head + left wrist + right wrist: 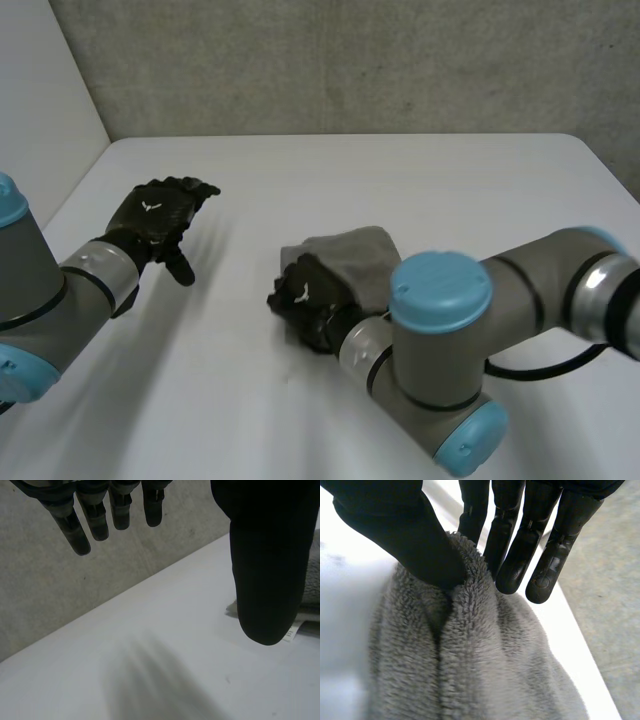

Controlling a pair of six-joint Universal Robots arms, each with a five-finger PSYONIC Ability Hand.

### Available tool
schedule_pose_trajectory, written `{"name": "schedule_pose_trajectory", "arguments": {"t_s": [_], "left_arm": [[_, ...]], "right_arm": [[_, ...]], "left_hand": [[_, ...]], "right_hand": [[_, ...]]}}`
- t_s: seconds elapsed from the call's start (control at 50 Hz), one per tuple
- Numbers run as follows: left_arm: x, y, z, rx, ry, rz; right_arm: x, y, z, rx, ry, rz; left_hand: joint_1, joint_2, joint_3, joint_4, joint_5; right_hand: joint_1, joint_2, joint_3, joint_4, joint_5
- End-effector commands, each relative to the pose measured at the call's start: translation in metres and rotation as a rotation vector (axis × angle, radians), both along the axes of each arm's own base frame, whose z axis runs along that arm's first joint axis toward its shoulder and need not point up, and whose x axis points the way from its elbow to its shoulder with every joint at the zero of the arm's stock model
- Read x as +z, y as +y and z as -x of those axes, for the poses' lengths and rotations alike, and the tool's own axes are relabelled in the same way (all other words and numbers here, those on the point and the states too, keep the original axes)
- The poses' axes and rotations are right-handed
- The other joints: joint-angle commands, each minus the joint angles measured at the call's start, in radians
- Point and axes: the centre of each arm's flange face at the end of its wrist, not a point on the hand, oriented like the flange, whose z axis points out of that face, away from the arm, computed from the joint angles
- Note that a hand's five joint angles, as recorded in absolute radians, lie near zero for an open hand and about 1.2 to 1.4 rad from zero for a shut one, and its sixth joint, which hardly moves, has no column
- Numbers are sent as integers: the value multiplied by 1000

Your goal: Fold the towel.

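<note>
Head view: the grey towel (pixel 352 258) lies bunched on the white table (pixel 450 190) at centre frame, with the right hand (pixel 303 298) at its lower-left edge. The left hand (pixel 160 213) is at the frame's left, well apart from the towel. Left wrist view: left hand released, fingers straight, grasping nothing; towel edge beside the thumb. Right wrist view: thumb and straight fingers pinch a raised towel fold between them.

A towel (pixel 352 258) in the middle of the table (pixel 460 180)
The right hand (pixel 305 298) on its near edge — the left hand (pixel 158 212) well apart to the left.
</note>
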Motion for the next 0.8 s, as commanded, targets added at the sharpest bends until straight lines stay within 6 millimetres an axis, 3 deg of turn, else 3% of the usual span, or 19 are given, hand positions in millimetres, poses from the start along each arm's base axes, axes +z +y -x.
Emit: {"name": "schedule_pose_trajectory", "arguments": {"t_s": [0.02, 0.16, 0.18, 0.22, 0.28, 0.36, 0.38, 0.42, 0.44, 0.48, 0.5, 0.54, 0.56, 0.6, 0.8], "left_arm": [[17, 3, 16, -44, 21, 55], [56, 13, 59, -135, 114, 156], [56, 13, 59, -135, 115, 156], [68, 11, 76, -135, 186, 162], [64, 12, 98, -143, 236, 117], [44, 21, 132, -174, 245, -17], [44, 21, 132, -175, 245, -17], [21, 20, 147, -181, 235, -114], [21, 19, 147, -181, 235, -115], [-7, 16, 155, -167, 219, -202], [-7, 16, 155, -167, 219, -203], [-32, 13, 156, -125, 192, -266], [-32, 13, 156, -124, 192, -266], [-51, 12, 152, -74, 152, -295], [-76, 17, 132, 39, 68, -340]], "right_arm": [[29, -8, 7, -76, -72, 16], [83, -47, 47, -282, -342, -127], [83, -47, 47, -282, -342, -128], [97, -67, 69, -372, -450, -193], [99, -85, 92, -467, -497, -262], [90, -100, 116, -552, -483, -377], [90, -100, 117, -552, -483, -377], [77, -108, 125, -567, -454, -446], [77, -108, 125, -568, -454, -446], [61, -115, 127, -551, -434, -503], [61, -115, 127, -551, -434, -503], [51, -118, 122, -516, -422, -542], [51, -118, 122, -516, -422, -542], [40, -118, 116, -478, -402, -574], [2, -119, 90, -406, -338, -634]], "left_hand": [[74, 77, 77, 76, 42], [86, 89, 89, 88, 54], [86, 89, 89, 88, 54], [86, 89, 89, 88, 54], [89, 92, 92, 91, 57], [86, 89, 89, 88, 54], [86, 89, 89, 88, 54], [86, 89, 89, 88, 54], [86, 89, 89, 88, 54], [86, 89, 89, 88, 54], [86, 89, 89, 88, 54], [86, 89, 89, 88, 54], [86, 89, 89, 88, 54], [86, 89, 89, 88, 54], [80, 83, 83, 82, 48]], "right_hand": [[-739, -901, -907, -909, -910], [-754, -916, -923, -925, -926], [-754, -916, -923, -925, -926], [-754, -916, -923, -925, -926], [-754, -916, -923, -925, -926], [-754, -916, -923, -925, -926], [-754, -916, -923, -925, -926], [-754, -916, -923, -925, -926], [-754, -916, -923, -925, -926], [-754, -916, -923, -925, -926], [-754, -916, -923, -925, -926], [-754, -916, -923, -925, -926], [-754, -916, -923, -925, -926], [-754, -916, -923, -925, -926], [-754, -916, -923, -925, -926]]}}
